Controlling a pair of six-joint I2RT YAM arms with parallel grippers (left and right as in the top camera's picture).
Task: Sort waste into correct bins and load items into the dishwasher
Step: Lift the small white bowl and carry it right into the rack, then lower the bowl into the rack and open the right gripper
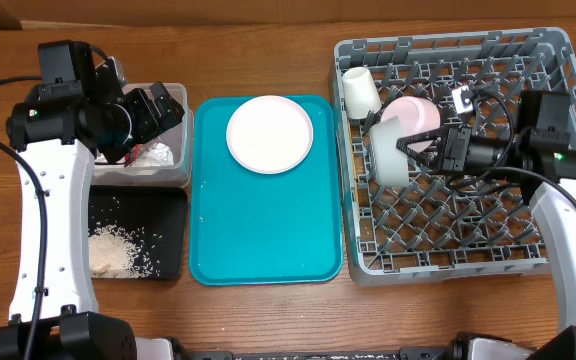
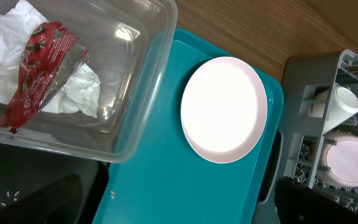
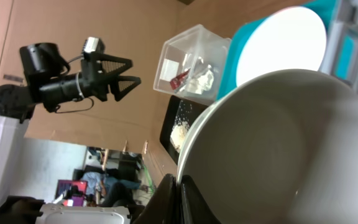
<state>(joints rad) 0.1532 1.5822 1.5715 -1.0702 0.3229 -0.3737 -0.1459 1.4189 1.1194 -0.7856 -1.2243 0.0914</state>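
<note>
Presently the whitish-grey bowl [image 1: 387, 152] is clamped in the right gripper [image 1: 409, 145] over the dish rack [image 1: 448, 245]; the left gripper [image 1: 168, 108] is spread above the clear tub [image 1: 187, 150]

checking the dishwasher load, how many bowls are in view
2: a pale pink bowl in the grey rack; a whitish-grey bowl held by the right gripper over that rack.
</note>
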